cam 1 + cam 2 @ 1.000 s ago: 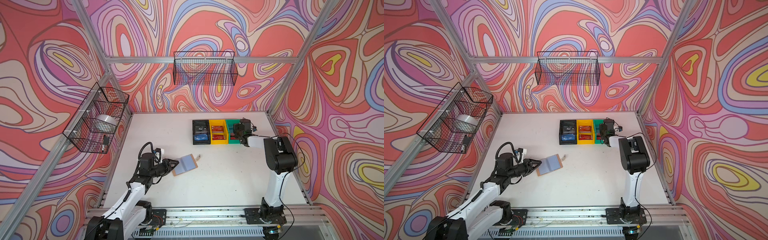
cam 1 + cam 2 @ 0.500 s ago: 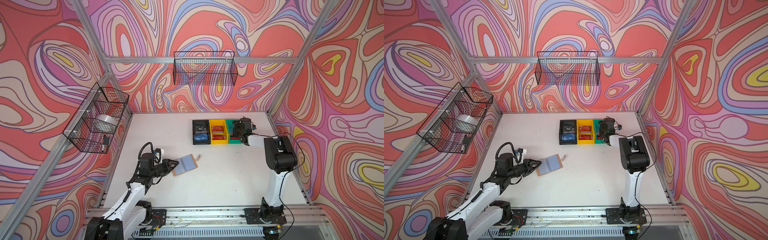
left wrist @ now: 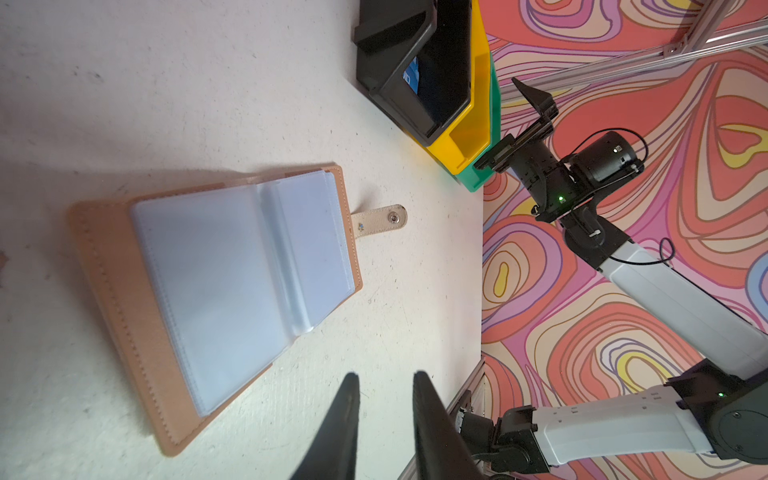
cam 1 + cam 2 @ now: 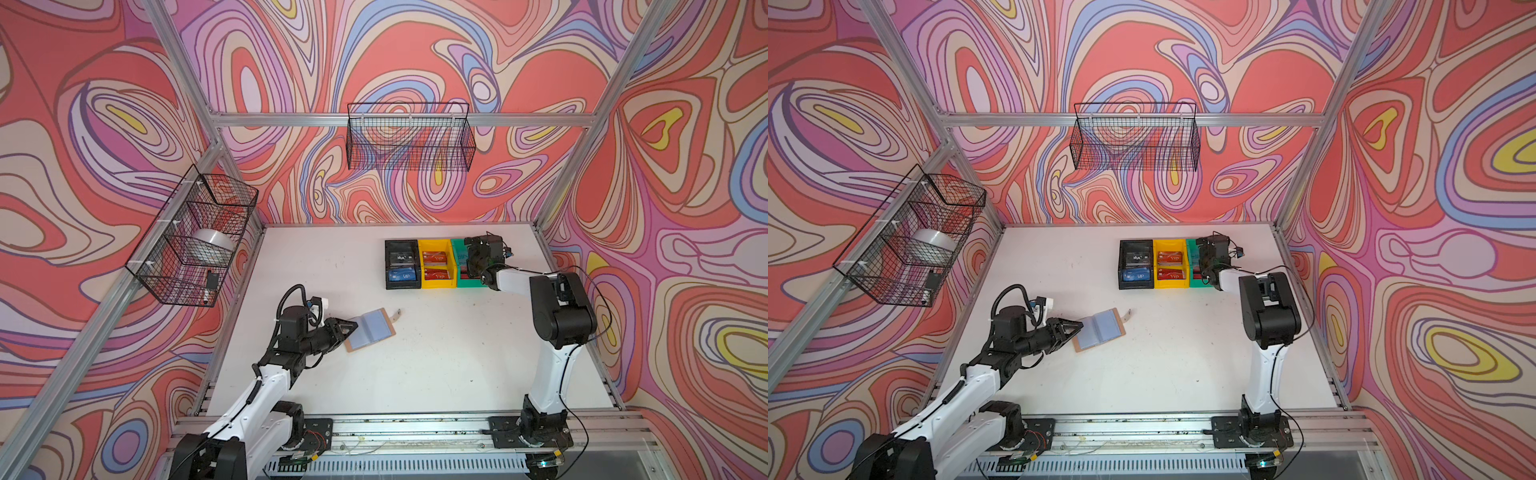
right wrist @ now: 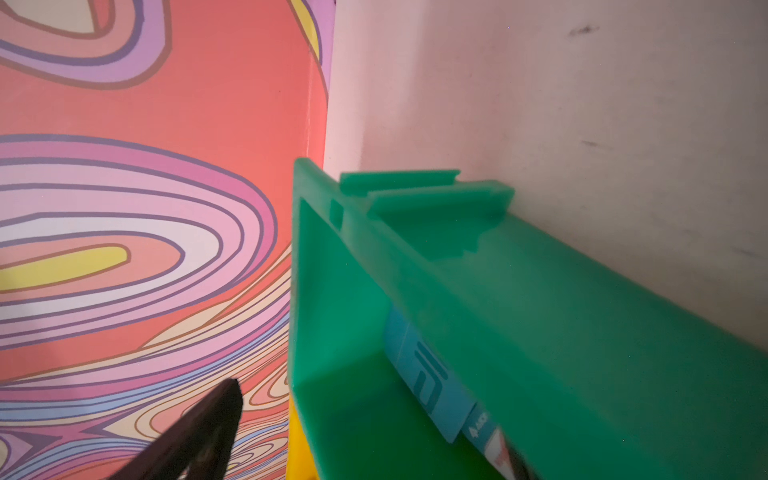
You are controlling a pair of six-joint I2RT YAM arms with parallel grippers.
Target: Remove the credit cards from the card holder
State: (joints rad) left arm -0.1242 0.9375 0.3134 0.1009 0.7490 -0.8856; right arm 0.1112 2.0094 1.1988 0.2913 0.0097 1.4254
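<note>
While right gripper [image 4: 476, 259] gapes over green bin [image 4: 468, 284], left gripper [image 3: 385, 377] — barely parted, seemingly empty — flanks card holder [image 3: 232, 270].

Tan card holder [image 3: 106, 266] — open, lying flat.

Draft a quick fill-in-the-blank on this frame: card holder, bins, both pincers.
1. The card holder lies ___ on the table, sleeves up.
2. The right pincer hangs over the end bin, coloured ___.
3. The middle bin is ___.
4. The left pincer, at the card holder's edge, grips ___.
Missing words: open; green; yellow; nothing.
</note>
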